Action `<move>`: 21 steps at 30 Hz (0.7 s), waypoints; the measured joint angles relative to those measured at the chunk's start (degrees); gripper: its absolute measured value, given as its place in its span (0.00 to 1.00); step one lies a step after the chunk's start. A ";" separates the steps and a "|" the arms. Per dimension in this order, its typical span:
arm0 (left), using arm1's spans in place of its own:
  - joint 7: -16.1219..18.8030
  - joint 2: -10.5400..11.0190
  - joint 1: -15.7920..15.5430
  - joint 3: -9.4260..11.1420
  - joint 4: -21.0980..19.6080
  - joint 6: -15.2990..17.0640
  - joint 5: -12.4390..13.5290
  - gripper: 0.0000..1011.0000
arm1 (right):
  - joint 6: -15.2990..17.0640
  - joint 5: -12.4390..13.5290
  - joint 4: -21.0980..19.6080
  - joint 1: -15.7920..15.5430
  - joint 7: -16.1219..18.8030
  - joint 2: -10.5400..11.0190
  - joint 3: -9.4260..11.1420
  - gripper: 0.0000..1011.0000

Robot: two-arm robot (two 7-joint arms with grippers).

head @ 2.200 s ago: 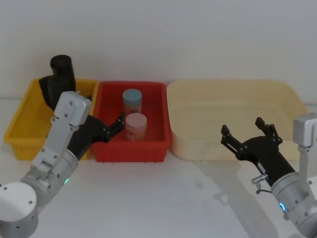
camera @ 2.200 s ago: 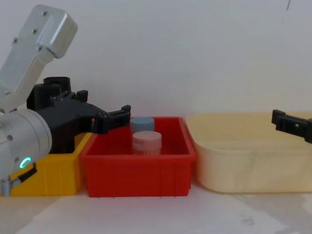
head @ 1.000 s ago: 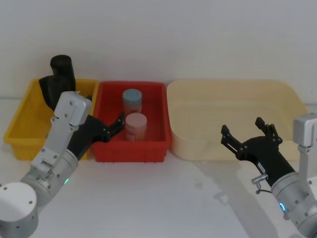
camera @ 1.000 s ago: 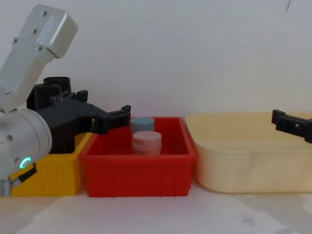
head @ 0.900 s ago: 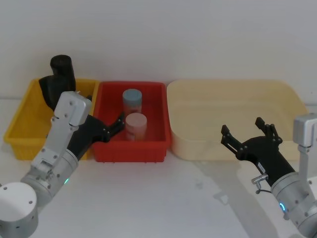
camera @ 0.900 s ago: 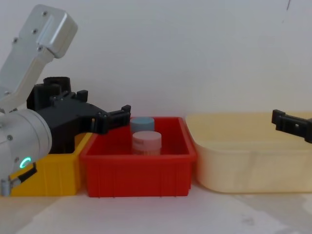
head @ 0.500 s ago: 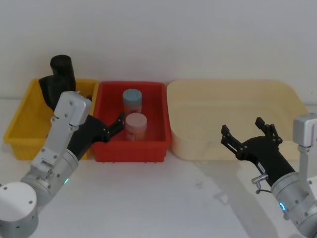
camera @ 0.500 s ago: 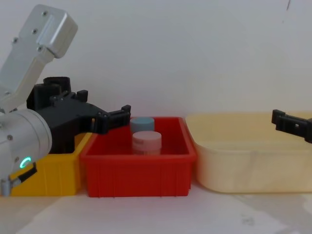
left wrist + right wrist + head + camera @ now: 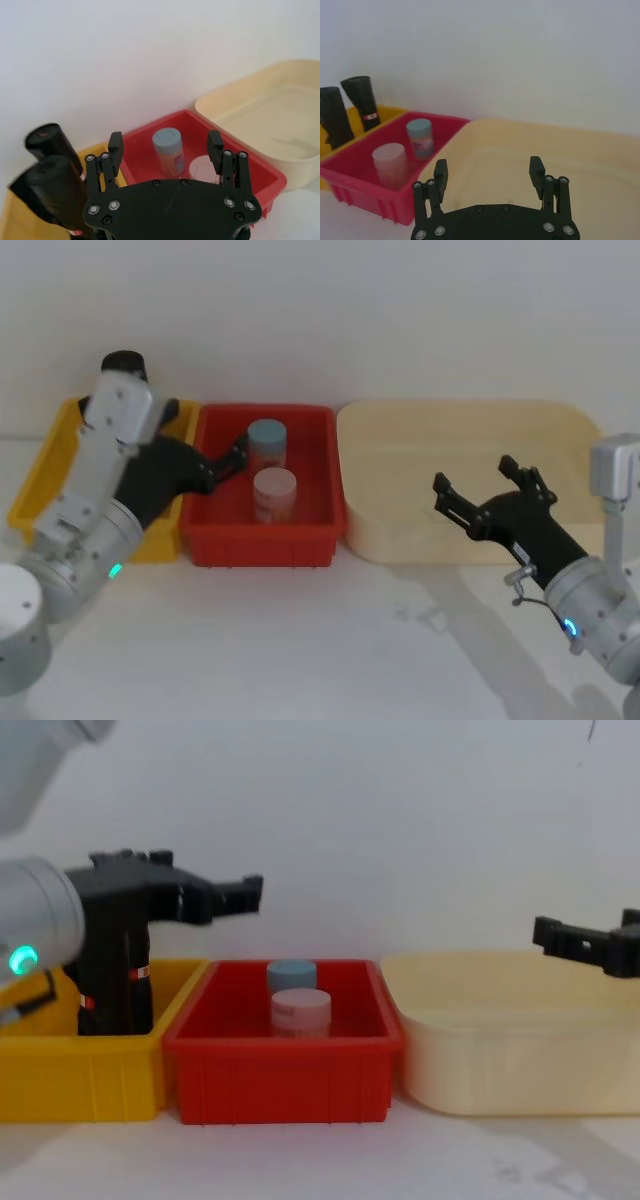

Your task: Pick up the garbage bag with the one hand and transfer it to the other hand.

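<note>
Edging up and a little inward since half a second ago, the blue-lit right gripper (image 9: 473, 476) hovers above the near wall of the cream tub (image 9: 400, 540), just beyond the bare front of the worktop (image 9: 300, 640). Its fingers (image 9: 440, 175) are spread wide and carry nothing, a receiver waiting its turn.

Farther in comes the bigger change. The green-lit left gripper (image 9: 225, 462) has risen almost straight up from its lower place over the bins. It now hangs above rim height where the yellow bin (image 9: 45, 475) meets the red bin (image 9: 265, 545). Its fingers (image 9: 114, 147) are likewise fully parted and empty, touching nothing. In the left wrist view the blue-lidded jar (image 9: 267, 440) shows between them, with the pink jar (image 9: 273, 495) nearer.

At the back, the garbage bag (image 9: 42, 195) leans in the yellow bin, untouched, off to one side of the open fingers and beside the slimmer roll (image 9: 50, 142). By the look of it the reach for the pick has only begun: the left gripper is aimed more at the red bin than at the bag, and would have to come across before closing.
</note>
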 joint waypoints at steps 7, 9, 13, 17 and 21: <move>-1.38 2.53 1.29 -4.89 -5.55 5.26 -3.66 0.99 | 4.50 2.72 0.63 4.85 4.24 0.52 -0.99 0.99; -1.68 3.38 1.88 -6.57 -6.78 6.74 -4.73 0.99 | 5.47 3.14 0.95 6.03 5.02 0.56 -1.38 0.99; -2.15 4.94 3.09 -9.81 -8.45 8.57 -6.11 0.99 | 8.59 4.16 2.83 10.59 7.46 0.36 -3.16 0.99; -2.54 6.33 4.50 -13.01 -9.28 9.95 -7.41 0.99 | 10.71 4.70 4.73 13.87 9.02 -0.07 -4.54 0.99; -3.09 7.34 5.91 -16.07 -9.26 10.53 -8.59 0.99 | 12.12 5.01 6.85 16.84 10.09 -0.68 -5.78 0.99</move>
